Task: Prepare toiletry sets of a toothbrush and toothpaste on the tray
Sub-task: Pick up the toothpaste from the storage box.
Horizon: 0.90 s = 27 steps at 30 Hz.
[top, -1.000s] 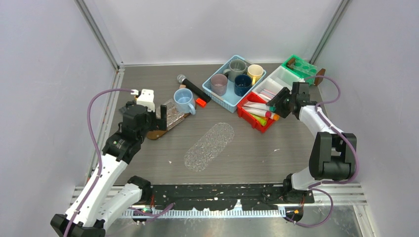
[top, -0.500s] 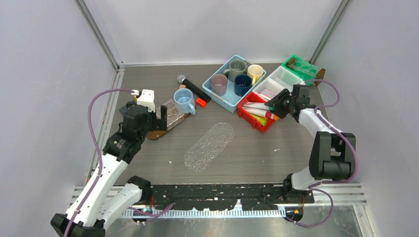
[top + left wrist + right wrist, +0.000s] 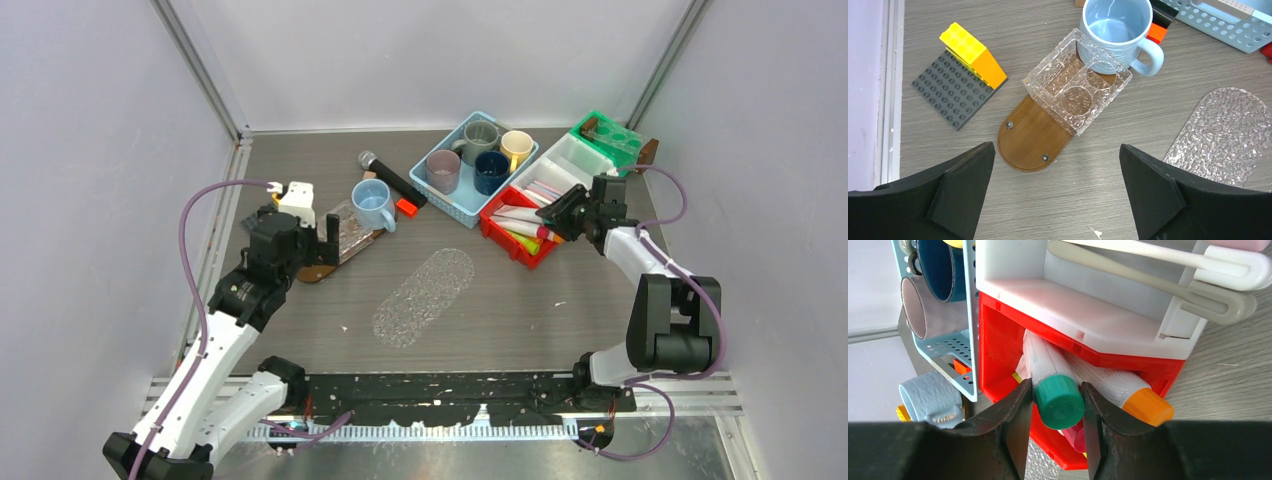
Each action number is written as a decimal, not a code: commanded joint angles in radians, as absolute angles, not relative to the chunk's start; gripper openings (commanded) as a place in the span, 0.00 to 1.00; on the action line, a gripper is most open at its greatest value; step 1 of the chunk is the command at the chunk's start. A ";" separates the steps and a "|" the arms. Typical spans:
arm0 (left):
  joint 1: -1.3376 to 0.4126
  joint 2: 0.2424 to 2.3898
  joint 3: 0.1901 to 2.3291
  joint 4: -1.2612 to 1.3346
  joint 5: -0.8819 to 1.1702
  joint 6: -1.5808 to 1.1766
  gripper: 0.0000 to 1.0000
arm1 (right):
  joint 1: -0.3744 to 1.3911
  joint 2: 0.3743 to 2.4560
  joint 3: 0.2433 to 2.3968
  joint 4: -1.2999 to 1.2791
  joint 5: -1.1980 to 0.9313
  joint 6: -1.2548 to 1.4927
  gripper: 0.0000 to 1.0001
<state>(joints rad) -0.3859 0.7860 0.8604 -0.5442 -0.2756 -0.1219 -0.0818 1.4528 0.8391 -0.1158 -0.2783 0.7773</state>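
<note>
My right gripper (image 3: 553, 221) (image 3: 1057, 390) is at the near end of the red bin (image 3: 502, 232) (image 3: 998, 345), shut on a white toothpaste tube with a green cap (image 3: 1060, 402). Its jaws press the tube on both sides at the cap. An orange-capped tube (image 3: 1143, 405) and a red-capped one lie beside it in the bin. Pale toothbrushes (image 3: 545, 188) (image 3: 1168, 260) lie in the white bin behind. The clear textured oval tray (image 3: 425, 296) (image 3: 1220, 130) lies mid-table with nothing on it. My left gripper (image 3: 328, 235) (image 3: 1056, 147) is open and empty above a wooden-and-glass holder.
A blue mug (image 3: 373, 203) (image 3: 1117, 27) stands by the glass holder (image 3: 1075, 87) on its wooden base. A black microphone (image 3: 390, 177), a blue basket of cups (image 3: 475, 155), a green rack (image 3: 610, 132) and a grey plate with yellow bricks (image 3: 955, 82) are also there.
My right wrist has drawn back a little toward the near right, with its jaws staying at the red bin's end. The left arm has not moved.
</note>
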 commanded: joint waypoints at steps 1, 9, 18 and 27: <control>-0.390 0.787 0.870 -0.523 -0.225 -0.127 1.00 | -0.084 1.414 0.851 -0.071 -0.300 0.778 0.14; -0.390 0.834 0.944 -0.531 -0.095 -0.215 1.00 | -0.084 1.295 0.892 -0.092 -0.358 0.788 0.07; -0.390 0.873 1.000 -0.470 0.060 -0.323 1.00 | -0.084 1.201 0.913 -0.064 -0.447 0.838 0.03; -0.393 0.976 0.978 -0.287 0.231 -0.513 1.00 | -0.067 1.098 0.872 0.093 -0.538 0.944 0.01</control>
